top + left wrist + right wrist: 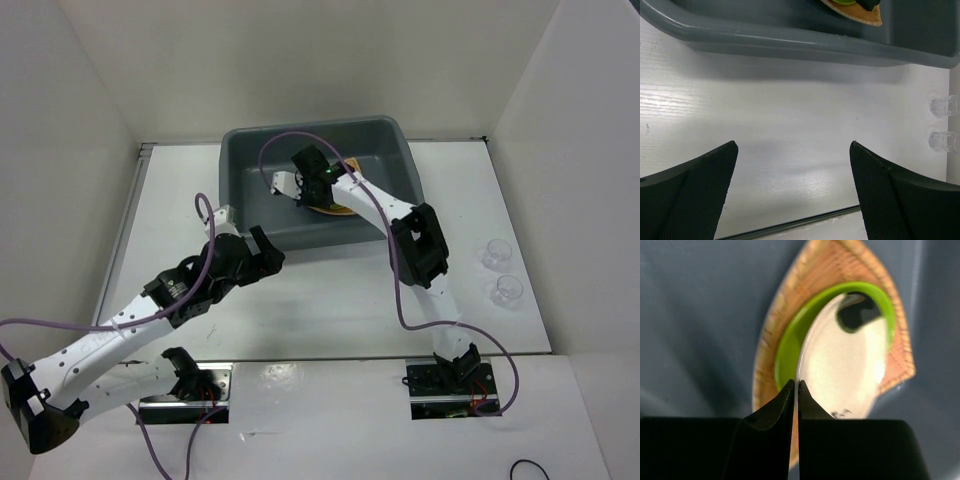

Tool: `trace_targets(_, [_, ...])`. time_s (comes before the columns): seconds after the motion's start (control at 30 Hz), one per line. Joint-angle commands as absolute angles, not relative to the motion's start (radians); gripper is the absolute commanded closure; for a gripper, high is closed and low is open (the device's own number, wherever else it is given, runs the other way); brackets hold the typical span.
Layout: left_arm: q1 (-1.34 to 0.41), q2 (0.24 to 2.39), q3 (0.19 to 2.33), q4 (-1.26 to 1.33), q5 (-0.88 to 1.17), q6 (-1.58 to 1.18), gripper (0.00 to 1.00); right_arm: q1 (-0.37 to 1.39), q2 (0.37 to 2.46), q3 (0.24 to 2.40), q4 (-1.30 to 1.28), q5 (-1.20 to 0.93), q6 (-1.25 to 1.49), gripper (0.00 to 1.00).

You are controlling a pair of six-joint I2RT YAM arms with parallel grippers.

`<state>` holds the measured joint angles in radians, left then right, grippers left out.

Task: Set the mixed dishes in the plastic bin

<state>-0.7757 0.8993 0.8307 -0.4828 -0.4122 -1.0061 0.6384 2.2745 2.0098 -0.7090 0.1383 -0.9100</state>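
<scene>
Since the right gripper is clamped on the rim of the cream plate over the green plate and wooden plate inside the bin, I'd lower it flat before letting go; left gripper wide open, empty, cups out on the table.

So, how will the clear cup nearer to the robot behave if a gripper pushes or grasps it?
The nearer clear cup looks small and thin-walled, so it is probably light and may slide or tip on the smooth table if pushed. Its glossy wall could be slippery to grip. The farther clear cup stands close, so a push might knock it.
</scene>
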Motion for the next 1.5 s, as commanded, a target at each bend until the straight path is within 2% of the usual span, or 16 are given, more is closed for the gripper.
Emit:
trace_targets(0.0, [-0.749,0.882,0.831,-0.482,-0.410,-1.008,0.01,0.650,2.309,2.065,-0.649,0.167,-0.893,1.00])
trace_targets(0.1, [-0.738,0.882,0.822,-0.482,-0.390,-0.999,0.01,0.650,2.309,2.065,-0.637,0.179,-0.871,0.99])
trace_targets(0.13, [-0.729,0.882,0.822,-0.482,-0.390,-0.999,0.01,0.661,2.309,2.065,-0.637,0.190,-0.871,0.95])
trace_targets(0.17, [-0.720,0.882,0.813,-0.482,-0.377,-0.999,0.01,0.661,2.293,2.065,-0.626,0.190,-0.871,0.86])
trace_targets(0.2, [-0.719,0.882,0.813,-0.482,-0.377,-0.988,0.01,0.673,2.267,2.051,-0.626,0.199,-0.859,0.65])
trace_targets(0.23, [-0.710,0.882,0.813,-0.482,-0.367,-0.988,0.01,0.683,2.252,2.033,-0.626,0.199,-0.844,0.51])
trace_targets(0.3, [-0.701,0.871,0.813,-0.482,-0.367,-0.979,0.01,0.701,2.214,2.007,-0.601,0.259,-0.804,0.28])
trace_targets(0.33, [-0.701,0.871,0.813,-0.492,-0.358,-0.979,0.01,0.722,2.168,1.968,-0.591,0.279,-0.804,0.05])
trace_targets(0.4, [-0.690,0.844,0.813,-0.502,-0.357,-0.979,0.01,0.735,2.114,1.922,-0.551,0.319,-0.793,0.04])
trace_targets(0.5, [-0.672,0.810,0.824,-0.538,-0.357,-0.969,0.01,0.735,2.027,1.830,-0.511,0.426,-0.767,0.26])
trace_targets(0.53, [-0.663,0.792,0.824,-0.548,-0.357,-0.959,0.01,0.735,1.973,1.745,-0.488,0.464,-0.779,0.40])
trace_targets(0.73, [-0.626,0.791,0.833,-0.558,-0.336,-0.930,0.01,0.735,1.818,1.435,-0.479,0.511,-0.811,0.84])
trace_targets(0.77, [-0.617,0.792,0.833,-0.558,-0.336,-0.930,0.01,0.735,1.790,1.411,-0.479,0.511,-0.811,0.95])
trace_targets(0.8, [-0.606,0.792,0.833,-0.558,-0.322,-0.920,0.01,0.735,1.780,1.373,-0.492,0.502,-0.811,1.00])
trace_targets(1.1, [-0.568,0.755,0.842,-0.577,-0.321,-0.910,0.01,0.735,1.688,1.250,-0.621,0.358,-0.730,1.00])
trace_targets(1.47, [-0.548,0.741,0.833,-0.595,-0.311,-0.910,0.01,0.744,1.582,1.250,-0.794,0.111,-0.621,1.00])
